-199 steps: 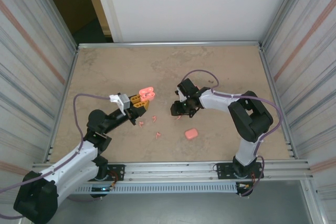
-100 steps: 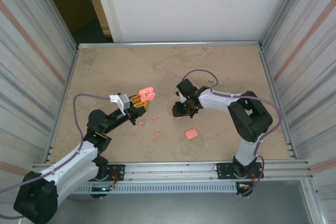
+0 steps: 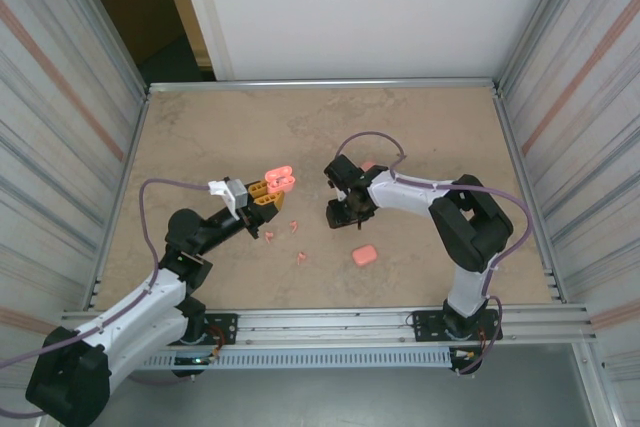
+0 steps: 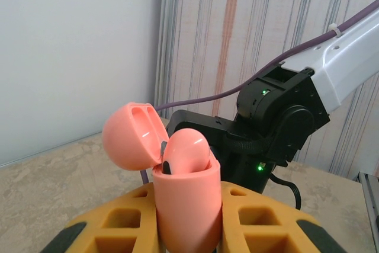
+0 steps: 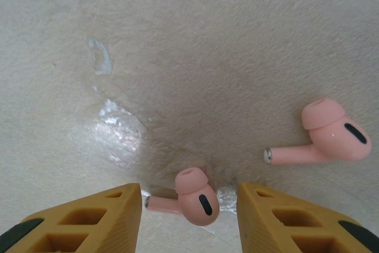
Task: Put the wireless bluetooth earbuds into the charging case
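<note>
My left gripper is shut on a pink charging case and holds it upright above the table. The case's lid is swung open to the left, and one earbud sits in it. My right gripper points down at the table, just right of centre, and is open. A salmon-pink earbud lies on the table between its yellow fingers, with a gap on each side. A second earbud lies to the right, outside the jaws.
Loose earbuds lie on the beige table below the held case, and one more lies nearer the front. A closed pink case rests front of centre. Striped walls enclose the table on both sides.
The right gripper has shifted a little to the left over the table, and its jaws have spread slightly. The left arm and the case have not moved.
</note>
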Controlling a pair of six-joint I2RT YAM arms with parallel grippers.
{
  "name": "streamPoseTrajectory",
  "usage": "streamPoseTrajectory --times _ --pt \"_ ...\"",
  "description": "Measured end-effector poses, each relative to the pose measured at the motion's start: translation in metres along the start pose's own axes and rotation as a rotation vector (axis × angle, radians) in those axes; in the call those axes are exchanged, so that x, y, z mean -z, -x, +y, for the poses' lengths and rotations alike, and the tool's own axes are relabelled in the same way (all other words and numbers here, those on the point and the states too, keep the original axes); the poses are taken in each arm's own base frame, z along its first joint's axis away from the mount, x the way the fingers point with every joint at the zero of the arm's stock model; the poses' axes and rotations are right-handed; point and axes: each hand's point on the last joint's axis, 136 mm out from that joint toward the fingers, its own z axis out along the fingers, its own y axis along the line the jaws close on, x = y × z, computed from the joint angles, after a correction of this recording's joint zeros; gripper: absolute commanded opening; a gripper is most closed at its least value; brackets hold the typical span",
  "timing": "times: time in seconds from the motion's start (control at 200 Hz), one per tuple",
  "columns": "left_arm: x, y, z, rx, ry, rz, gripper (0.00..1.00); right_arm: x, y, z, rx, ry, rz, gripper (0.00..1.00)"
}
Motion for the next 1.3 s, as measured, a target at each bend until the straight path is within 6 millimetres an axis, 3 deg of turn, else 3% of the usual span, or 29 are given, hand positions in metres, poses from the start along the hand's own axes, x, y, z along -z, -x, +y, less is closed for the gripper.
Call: streamPoseTrajectory --times 0.877,1.082,1.303 --pt "0.001 0.003 -0.001 -0.006 -0.001 -0.01 0.0 -0.001 -0.012 -0.01 0.014 -0.071 0.043 0.4" --pt "0.001 0.003 -0.001 -0.006 -0.001 -0.01 0.0 0.003 -0.016 -0.012 0.014 -0.081 0.056 0.33" --pt "0.001 0.003 -0.001 -0.006 -0.001 -0.01 0.0 0.007 -0.014 -0.01 0.013 -0.066 0.045 0.39"
